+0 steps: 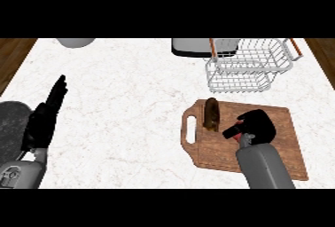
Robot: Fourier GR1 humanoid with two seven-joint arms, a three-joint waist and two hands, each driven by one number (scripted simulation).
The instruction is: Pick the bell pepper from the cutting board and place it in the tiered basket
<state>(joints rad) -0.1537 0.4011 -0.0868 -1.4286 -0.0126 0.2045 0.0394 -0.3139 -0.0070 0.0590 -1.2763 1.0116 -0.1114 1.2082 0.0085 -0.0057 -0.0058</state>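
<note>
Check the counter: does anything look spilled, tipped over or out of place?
Nothing stands out. The tiered basket stands upright, no spill shows on the counter, and a brown oblong item lies flat on the cutting board. The right hand curls round a red thing, probably the bell pepper. The left hand rests open at the left.

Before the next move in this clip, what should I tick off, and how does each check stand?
1. Right robot hand curled round the bell pepper: ok, though only a red sliver shows.
2. Pepper lifted off the cutting board: cannot tell.
3. Brown item on the board lies apart from the hand: ok.
4. Tiered basket upright, beyond the board's far edge: ok.
5. Left robot hand open, resting at the view's left, away from the path to the basket: ok.
</note>
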